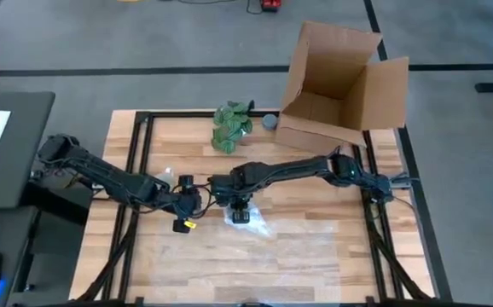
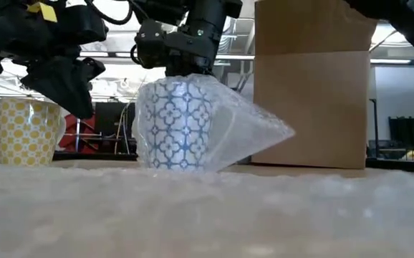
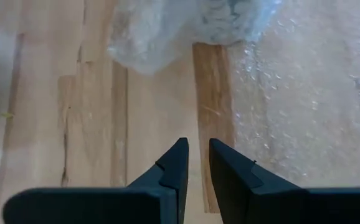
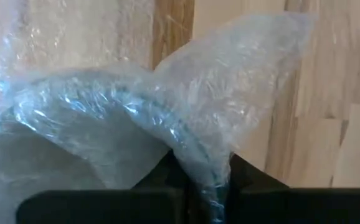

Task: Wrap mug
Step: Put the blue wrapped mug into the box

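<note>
The mug (image 2: 175, 125), a small white cup with a blue flower pattern, stands upright near the middle of the wooden table (image 1: 332, 247). A sheet of clear bubble wrap (image 2: 246, 132) already goes around it and sticks out to one side in a loose point.

The right gripper (image 4: 198, 180) sits on top of the mug. Its two dark fingers pinch the mug's rim with the bubble wrap caught between them.

The left gripper (image 3: 195, 165) hangs just beside the mug, above bare wood. Its fingers are almost pressed together, with only a thin gap, and they hold nothing.

More bubble wrap lies flat on the table near the front.

The wrapping looks about half done. The sides of the mug are covered, but the loose end is not tucked in or folded over yet. It may spring open if it is let go.

Behind the mug there is an open brown cardboard box (image 1: 340, 81), a green leafy bunch (image 1: 231, 125) and a small grey round thing (image 1: 269, 122). A yellow checked cup (image 2: 26, 131) stands off to one side in the low view.
</note>
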You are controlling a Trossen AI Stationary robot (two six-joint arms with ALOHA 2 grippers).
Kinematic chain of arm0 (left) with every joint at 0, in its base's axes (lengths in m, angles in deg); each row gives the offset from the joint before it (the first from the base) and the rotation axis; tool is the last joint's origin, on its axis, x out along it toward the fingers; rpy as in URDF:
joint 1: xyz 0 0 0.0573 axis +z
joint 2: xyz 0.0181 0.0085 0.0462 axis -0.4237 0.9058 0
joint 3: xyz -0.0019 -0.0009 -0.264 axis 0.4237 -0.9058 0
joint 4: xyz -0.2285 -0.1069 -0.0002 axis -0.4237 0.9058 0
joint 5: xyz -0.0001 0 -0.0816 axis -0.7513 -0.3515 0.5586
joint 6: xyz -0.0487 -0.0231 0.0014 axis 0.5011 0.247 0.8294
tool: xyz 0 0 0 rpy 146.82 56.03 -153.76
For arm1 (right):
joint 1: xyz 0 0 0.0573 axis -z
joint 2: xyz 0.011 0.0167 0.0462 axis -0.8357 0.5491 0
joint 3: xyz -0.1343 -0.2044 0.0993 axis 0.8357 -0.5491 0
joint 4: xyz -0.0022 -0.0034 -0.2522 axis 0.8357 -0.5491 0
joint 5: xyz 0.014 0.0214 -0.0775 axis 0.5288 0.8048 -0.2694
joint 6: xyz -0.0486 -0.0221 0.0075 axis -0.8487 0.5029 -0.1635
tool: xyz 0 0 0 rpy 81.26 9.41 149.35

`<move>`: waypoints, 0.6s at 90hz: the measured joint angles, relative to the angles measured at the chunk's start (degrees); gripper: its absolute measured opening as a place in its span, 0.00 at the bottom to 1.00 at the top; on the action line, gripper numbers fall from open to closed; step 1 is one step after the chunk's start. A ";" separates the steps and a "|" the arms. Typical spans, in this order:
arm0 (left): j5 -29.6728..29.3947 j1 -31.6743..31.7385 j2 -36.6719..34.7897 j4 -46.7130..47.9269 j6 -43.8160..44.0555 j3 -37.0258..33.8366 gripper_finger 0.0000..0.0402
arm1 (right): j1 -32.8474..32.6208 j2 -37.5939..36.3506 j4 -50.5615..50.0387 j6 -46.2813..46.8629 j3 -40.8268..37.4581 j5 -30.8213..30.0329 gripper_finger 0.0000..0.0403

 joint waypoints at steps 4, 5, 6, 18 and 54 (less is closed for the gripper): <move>-0.62 0.00 -0.10 0.01 0.04 0.00 0.11 | -0.40 -1.39 -0.81 -0.14 -0.21 -1.05 0.03; -0.85 0.00 -0.16 0.01 0.05 0.00 0.11 | -0.50 -1.80 -1.03 -0.22 -0.25 -1.35 0.03; -1.09 0.00 -0.22 0.01 0.07 0.00 0.11 | -0.61 -2.33 -1.39 -0.26 -0.31 -1.63 0.03; -3.05 0.02 -0.57 -0.07 0.80 0.04 0.11 | -1.64 -9.68 -3.72 -0.04 -0.33 -5.32 0.03; -3.49 0.02 -0.94 -0.61 0.96 0.04 0.11 | -6.43 -39.78 3.02 -6.76 0.08 -26.45 0.03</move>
